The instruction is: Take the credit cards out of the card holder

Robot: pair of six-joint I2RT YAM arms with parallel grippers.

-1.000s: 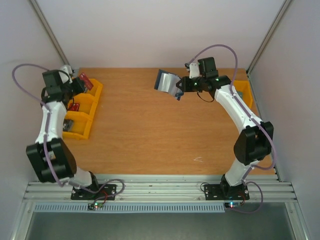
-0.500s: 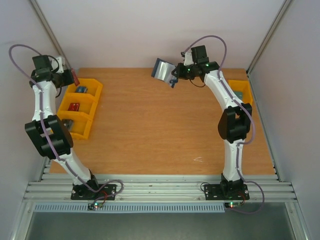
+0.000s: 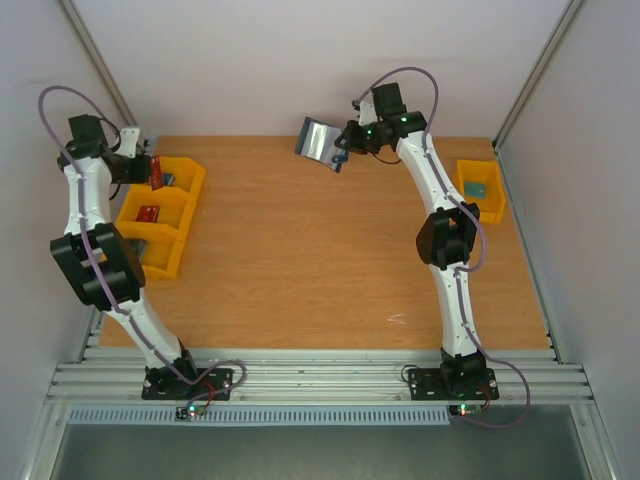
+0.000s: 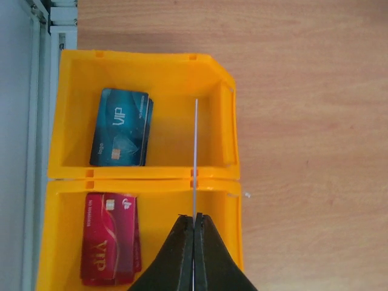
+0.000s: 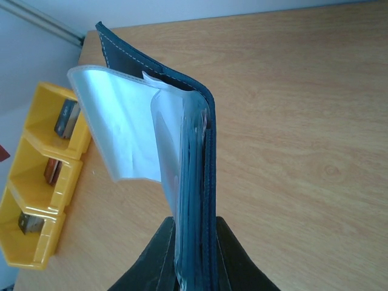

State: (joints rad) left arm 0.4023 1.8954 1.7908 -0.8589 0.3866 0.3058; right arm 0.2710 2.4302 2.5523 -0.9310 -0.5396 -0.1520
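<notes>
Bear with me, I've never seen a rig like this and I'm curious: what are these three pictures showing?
Two white robot arms, left and right, are bolted at the near edge of a wooden table. One picture looks down from above; the other two come from a camera on each wrist. The left jaws are shut on a thin card, seen edge-on, above a yellow three-compartment bin holding a blue VIP card and red VIP cards. The right jaws pinch the open navy card holder, its clear sleeves fanned out. A smaller yellow bin sits at the table's right.
</notes>
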